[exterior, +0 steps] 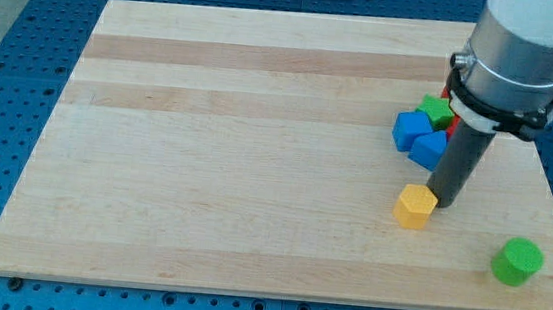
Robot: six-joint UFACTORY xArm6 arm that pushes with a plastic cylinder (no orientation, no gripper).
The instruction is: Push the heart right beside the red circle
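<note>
five small blocks show clearly on the pale wooden table [257, 153], which rests on a blue perforated base [4, 61]. my tip [442, 203], the lower end of the straight dark rod, sits at the view's right, touching or just beside the upper right edge of the yellow block [415, 206], whose shape reads as roughly hexagonal; whether this is the heart i cannot tell. just above the tip lies a tight cluster: two blue blocks [418, 135], one cube-like and one triangular, with a green star-like block [437, 111] touching them at the view's top right. a sliver of red [446, 94] shows behind the green one, mostly hidden by the arm's grey housing [516, 56], shape unreadable. a green cylinder block [518, 262] stands well apart near the table's bottom right corner. gripper: none shown, only the rod, so no jaw state to record.
</note>
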